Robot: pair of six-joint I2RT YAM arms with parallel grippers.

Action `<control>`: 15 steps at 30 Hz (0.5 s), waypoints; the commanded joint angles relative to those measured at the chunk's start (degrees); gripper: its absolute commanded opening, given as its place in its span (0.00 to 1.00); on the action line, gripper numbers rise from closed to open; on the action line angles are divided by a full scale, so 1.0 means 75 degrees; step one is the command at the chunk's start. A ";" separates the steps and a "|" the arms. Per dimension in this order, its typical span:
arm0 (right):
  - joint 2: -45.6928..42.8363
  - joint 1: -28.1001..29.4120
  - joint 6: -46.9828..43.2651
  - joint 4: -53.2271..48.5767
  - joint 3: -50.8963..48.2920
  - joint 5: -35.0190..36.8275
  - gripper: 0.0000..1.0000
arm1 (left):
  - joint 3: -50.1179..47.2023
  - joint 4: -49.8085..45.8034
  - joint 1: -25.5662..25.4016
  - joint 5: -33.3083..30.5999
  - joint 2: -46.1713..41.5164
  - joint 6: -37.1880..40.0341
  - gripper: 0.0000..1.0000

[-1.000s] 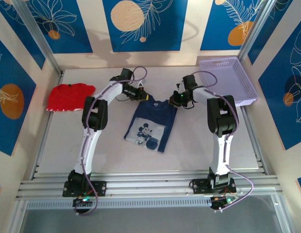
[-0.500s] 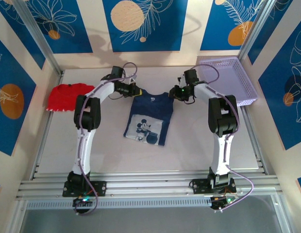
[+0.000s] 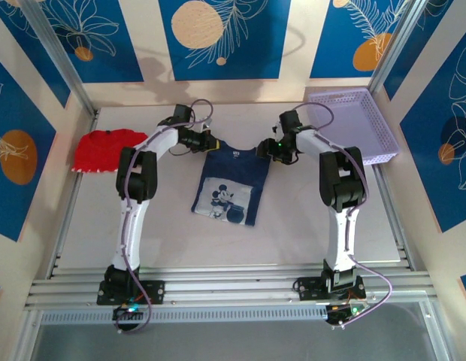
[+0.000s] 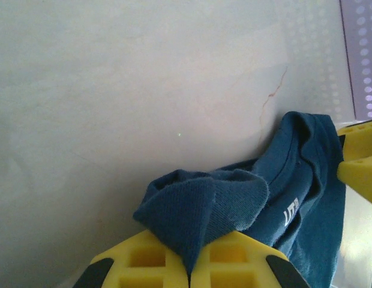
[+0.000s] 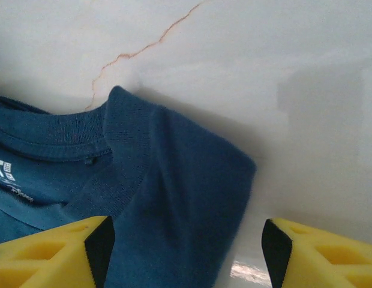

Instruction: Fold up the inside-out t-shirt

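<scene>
1. Tabletop [image 3: 308,218] in the overhead view carries the navy t-shirt [image 3: 231,180] near the middle of the frame. It is folded into a narrow upright rectangle with the collar toward the top. A white cartoon-mouse print [image 3: 225,204] faces up on its lower half.
2. From above, both arms reach to the shirt's upper edge. The left fingers [image 3: 211,143] sit at its upper-left corner and the right fingers [image 3: 267,150] at its upper-right corner. At this height I cannot tell how either pair stands.
3. The left wrist view settles one of them. At the bottom of the frame the left fingers are pressed together, pinching a bunched fold of blue cloth that rises from the seam between them. The collar, with small white label lettering [image 4: 291,213], trails off to the lower right.
4. That same view catches the yellow right fingers at the right edge, just beside the shirt's far shoulder. A perforated lilac basket [image 4: 360,54] shows in the upper right corner.
5. The right wrist view shows the right fingers spread wide, one in the lower left and one in the lower right. The shirt's shoulder lies flat on the tabletop between them, unclamped. Whether the lower-left finger touches the cloth I cannot tell.
6. Close up, a thin reddish crack line [image 5: 144,45] runs across the pale surface above the collar, too fine to make out from overhead.
7. The overhead view adds a crumpled red garment [image 3: 105,149] at the left edge of the tabletop, well apart from the shirt.
</scene>
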 commanded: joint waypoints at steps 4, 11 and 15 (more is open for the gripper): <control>0.0570 0.0427 0.0335 -0.0379 0.0385 0.0212 0.65 | 0.0222 -0.0107 0.0023 -0.0013 0.0137 0.0077 0.00; 0.0920 0.0617 0.0489 -0.0385 0.0827 0.0196 0.45 | 0.0201 -0.0182 0.0028 -0.0138 0.0113 0.0204 0.00; 0.0938 0.0588 0.0513 -0.0223 0.0962 0.0258 0.23 | 0.0286 -0.0270 0.0020 -0.0291 0.0176 0.0276 0.00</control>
